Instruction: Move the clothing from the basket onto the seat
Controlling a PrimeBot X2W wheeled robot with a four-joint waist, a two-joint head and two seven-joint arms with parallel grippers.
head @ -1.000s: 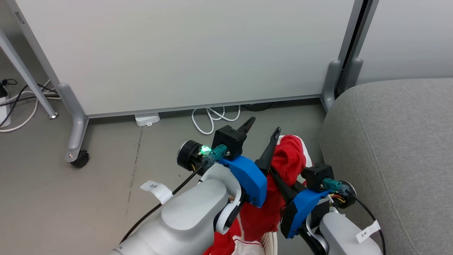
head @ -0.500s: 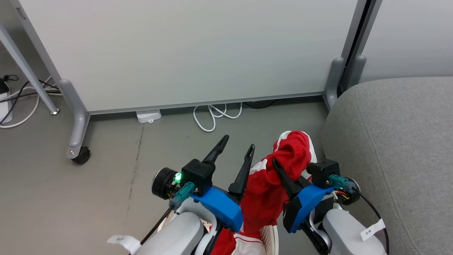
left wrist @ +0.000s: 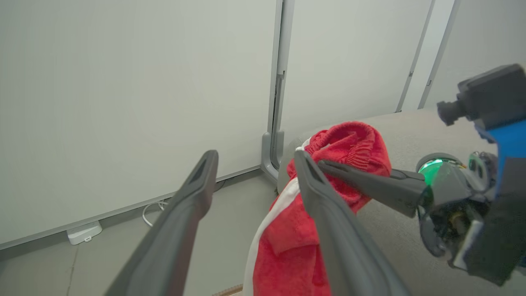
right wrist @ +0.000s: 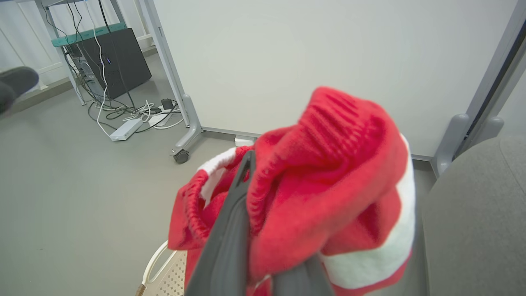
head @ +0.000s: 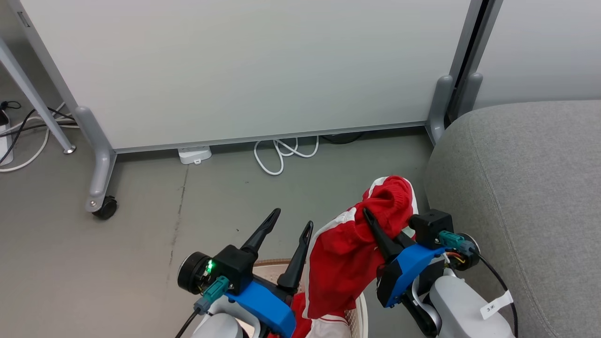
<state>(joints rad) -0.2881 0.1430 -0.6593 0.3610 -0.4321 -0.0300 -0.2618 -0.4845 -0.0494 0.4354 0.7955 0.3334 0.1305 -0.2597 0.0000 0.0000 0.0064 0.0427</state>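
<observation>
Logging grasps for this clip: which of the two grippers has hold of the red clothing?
The right gripper: it is shut on the red clothing, held above the basket. The left gripper is open, holding nothing.

— What do we see at the back?
— We see a pale partition panel (head: 244, 70) standing on a grey floor (head: 70, 263), its grey leg (head: 101, 173) ending in a black castor (head: 105, 208).
— And along its bottom edge?
— We make out a small white power block (head: 194, 154), and near it a looped white cable (head: 281, 152).
— At our far left?
— A slanted metal leg (head: 35, 96), with cables (head: 35, 126) trailing near its foot. In the right wrist view we also find a black cabinet (right wrist: 117, 57) and a white power strip (right wrist: 126, 129) on the floor before it.
</observation>
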